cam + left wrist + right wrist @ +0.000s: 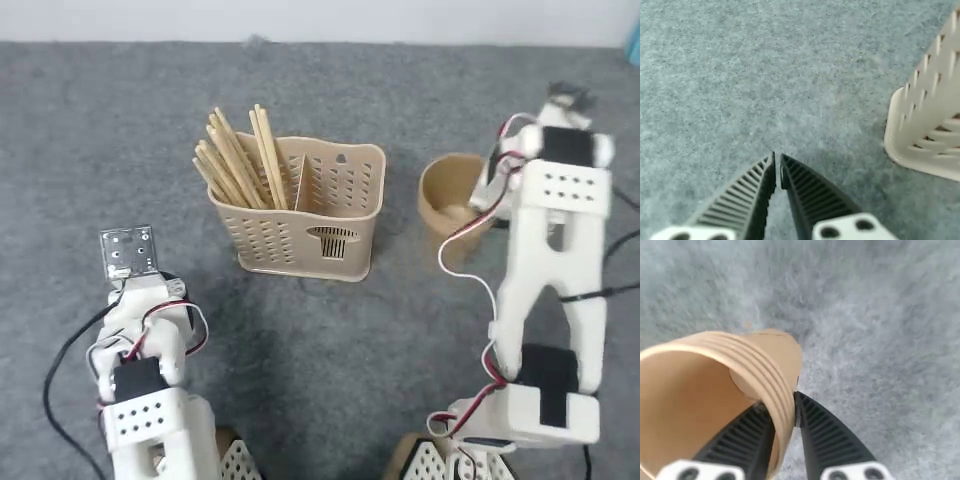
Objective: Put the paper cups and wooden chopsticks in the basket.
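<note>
Grey carpeted surface (330, 350): chopsticks (235, 160) already stand in the basket (340, 215). At its 3 o'clock the right pincer (782, 405) clamps the paper cups (450, 200) by the wall. Next, I think, it must lift them over the rim. Left pincer (778, 157) is closed and empty.

A grey carpeted tabletop (300, 350) is carrying a beige perforated basket (300, 235), sitting upright at the frame's centre.

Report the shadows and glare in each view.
High view: soft, even light, no glare; a faint shadow on the carpet before the basket. Left wrist view: a soft shadow beside the basket's base, near the left gripper. Right wrist view: a faint shadow beside the paper cups at the right gripper.
</note>
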`<control>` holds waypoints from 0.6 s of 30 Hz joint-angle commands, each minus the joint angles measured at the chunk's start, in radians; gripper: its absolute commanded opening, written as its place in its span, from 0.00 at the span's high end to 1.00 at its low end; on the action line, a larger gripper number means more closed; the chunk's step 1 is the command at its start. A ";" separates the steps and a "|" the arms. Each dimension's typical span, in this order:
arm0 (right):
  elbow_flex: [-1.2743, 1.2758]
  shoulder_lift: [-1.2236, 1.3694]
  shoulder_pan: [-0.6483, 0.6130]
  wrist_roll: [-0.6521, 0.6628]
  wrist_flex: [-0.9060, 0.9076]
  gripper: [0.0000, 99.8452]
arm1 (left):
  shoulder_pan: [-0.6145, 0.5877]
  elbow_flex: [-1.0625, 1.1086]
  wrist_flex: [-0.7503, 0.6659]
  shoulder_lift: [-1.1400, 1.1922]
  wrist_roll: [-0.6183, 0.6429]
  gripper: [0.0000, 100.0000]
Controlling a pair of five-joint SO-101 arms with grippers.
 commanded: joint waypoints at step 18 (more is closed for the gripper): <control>-0.674 -0.105 -0.358 -0.080 0.077 0.99 | -0.002 -0.005 -0.015 -0.014 -0.008 0.99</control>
